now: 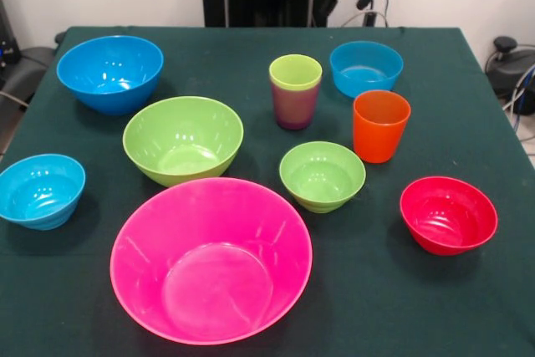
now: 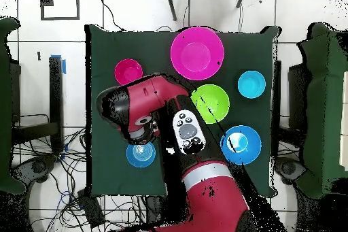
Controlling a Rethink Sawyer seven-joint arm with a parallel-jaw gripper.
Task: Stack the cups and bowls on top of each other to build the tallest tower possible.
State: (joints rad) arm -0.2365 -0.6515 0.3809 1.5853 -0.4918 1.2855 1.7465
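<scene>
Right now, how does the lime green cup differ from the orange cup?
The lime green cup sits nested inside the purple cup; the orange cup stands alone on the table. The lime green cup stands farther back, the orange nearer the red bowl. Both are upright and empty.

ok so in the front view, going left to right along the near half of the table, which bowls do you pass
small light-blue plastic bowl → huge pink plastic bowl → small green plastic bowl → small red plastic bowl
</scene>
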